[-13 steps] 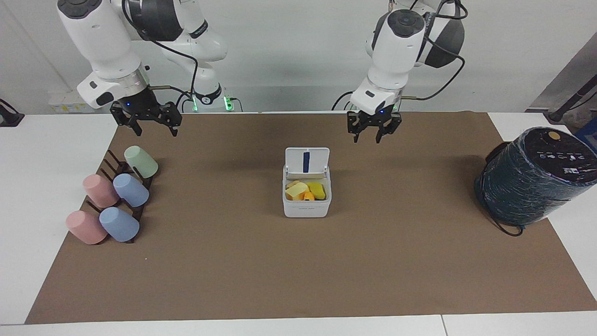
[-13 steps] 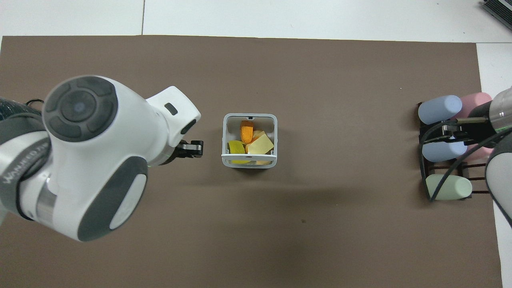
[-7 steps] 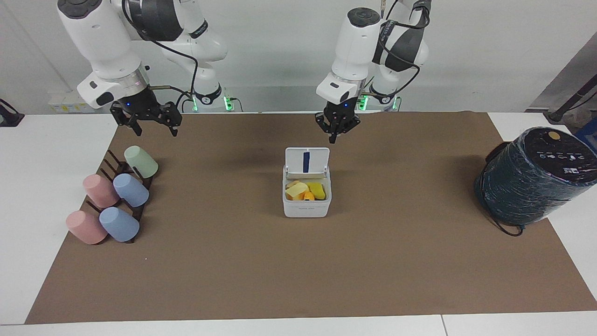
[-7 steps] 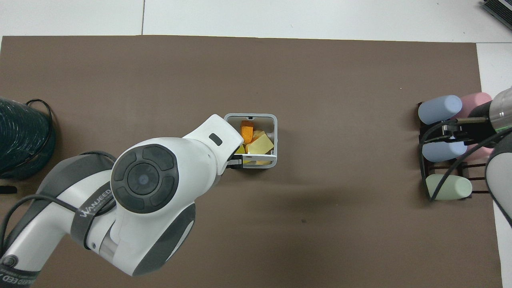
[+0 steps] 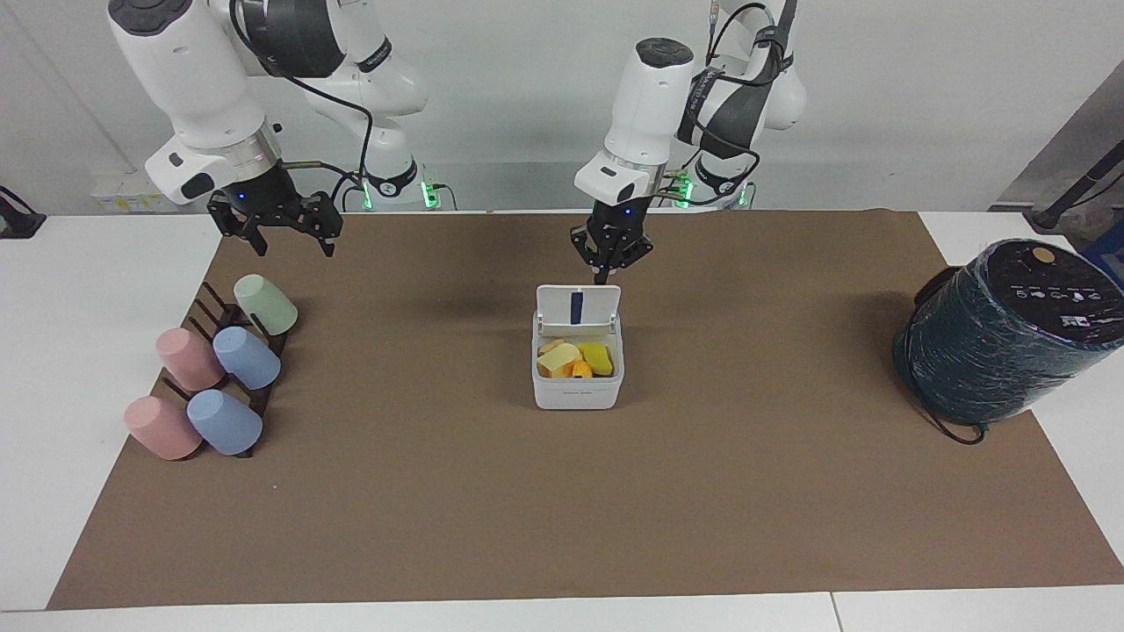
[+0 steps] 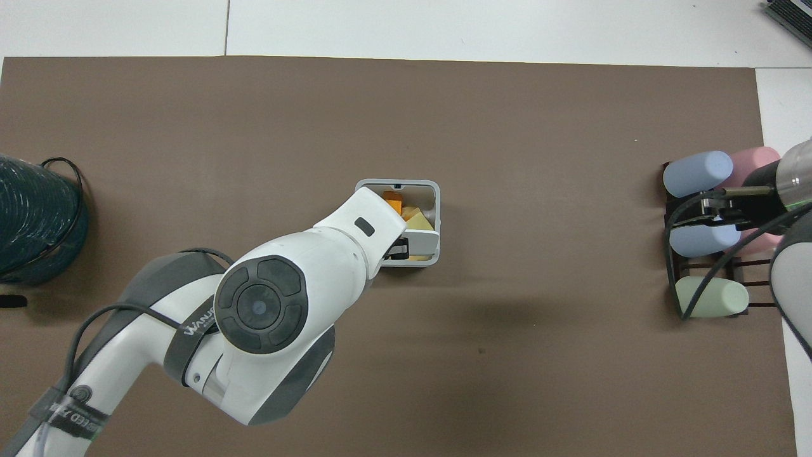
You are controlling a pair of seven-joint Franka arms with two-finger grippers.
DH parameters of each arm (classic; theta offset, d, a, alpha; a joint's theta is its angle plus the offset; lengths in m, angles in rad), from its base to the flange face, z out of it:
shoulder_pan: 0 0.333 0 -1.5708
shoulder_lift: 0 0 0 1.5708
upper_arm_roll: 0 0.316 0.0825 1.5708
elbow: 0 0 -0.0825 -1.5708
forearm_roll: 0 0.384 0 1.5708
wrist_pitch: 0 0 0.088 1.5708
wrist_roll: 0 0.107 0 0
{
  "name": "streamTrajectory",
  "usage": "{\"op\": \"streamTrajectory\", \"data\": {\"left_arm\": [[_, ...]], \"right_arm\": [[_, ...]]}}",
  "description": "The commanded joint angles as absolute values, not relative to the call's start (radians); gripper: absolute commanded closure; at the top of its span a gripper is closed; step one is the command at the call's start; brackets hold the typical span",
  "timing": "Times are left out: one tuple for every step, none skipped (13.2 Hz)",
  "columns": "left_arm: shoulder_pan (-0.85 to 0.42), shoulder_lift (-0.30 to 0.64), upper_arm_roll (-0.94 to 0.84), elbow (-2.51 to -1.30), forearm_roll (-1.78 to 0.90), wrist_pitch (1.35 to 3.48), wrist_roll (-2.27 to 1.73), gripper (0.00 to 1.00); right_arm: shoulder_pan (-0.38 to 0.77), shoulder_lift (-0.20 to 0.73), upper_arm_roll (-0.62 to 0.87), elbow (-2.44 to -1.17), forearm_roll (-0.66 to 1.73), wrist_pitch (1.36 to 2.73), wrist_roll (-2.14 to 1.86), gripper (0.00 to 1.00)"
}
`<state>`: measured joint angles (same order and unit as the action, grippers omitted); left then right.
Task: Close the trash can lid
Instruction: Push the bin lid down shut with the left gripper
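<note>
The small white trash can (image 5: 577,391) stands mid-mat with yellow and orange pieces inside. Its lid (image 5: 578,309) stands open on the edge nearer the robots, tipped slightly over the can, its blue strip showing. My left gripper (image 5: 604,274) is shut, its tips at the lid's top edge on the outer face. In the overhead view the left arm covers part of the can (image 6: 434,190), the lid (image 6: 424,240) shows over the opening, and the left gripper (image 6: 396,250) is mostly hidden. My right gripper (image 5: 281,235) waits open above the cup rack; it also shows in the overhead view (image 6: 707,212).
A rack of pastel cups (image 5: 219,373) lies at the right arm's end of the mat, also in the overhead view (image 6: 698,172). A large dark film-wrapped cylinder (image 5: 1001,338) with a cable stands at the left arm's end (image 6: 32,216).
My left gripper has moved from beside the can to the lid's top edge and come down. The lid has tipped a little over the can. The right arm has not moved.
</note>
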<state>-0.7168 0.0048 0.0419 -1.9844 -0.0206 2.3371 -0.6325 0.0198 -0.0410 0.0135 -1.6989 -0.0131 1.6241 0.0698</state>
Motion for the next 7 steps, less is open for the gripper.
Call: {"op": "streamTrajectory", "data": {"left_arm": [[-0.729, 0.049, 0.055, -1.997, -0.05, 2.475, -0.649, 1.0], [-0.726, 0.072, 0.055, -1.996, -0.063, 2.529, -0.649, 1.0], [-0.723, 0.087, 0.055, -1.996, -0.067, 2.575, -0.647, 1.0], [-0.719, 0.1, 0.055, -1.996, -0.069, 2.6, -0.646, 1.0], [-0.718, 0.107, 0.055, -1.993, -0.069, 2.606, -0.643, 1.0], [-0.716, 0.112, 0.055, -1.993, -0.069, 2.609, -0.637, 1.0], [-0.707, 0.127, 0.055, -1.991, -0.069, 2.628, -0.635, 1.0]], "right_arm": [[0.008, -0.041, 0.018, -1.701, -0.012, 1.621, 0.04, 0.0], [0.008, -0.041, 0.018, -1.701, -0.012, 1.621, 0.04, 0.0], [0.008, -0.041, 0.018, -1.701, -0.012, 1.621, 0.04, 0.0], [0.008, -0.041, 0.018, -1.701, -0.012, 1.621, 0.04, 0.0], [0.008, -0.041, 0.018, -1.701, -0.012, 1.621, 0.04, 0.0], [0.008, -0.041, 0.018, -1.701, -0.012, 1.621, 0.04, 0.0], [0.008, -0.041, 0.018, -1.701, -0.012, 1.621, 0.04, 0.0]]}}
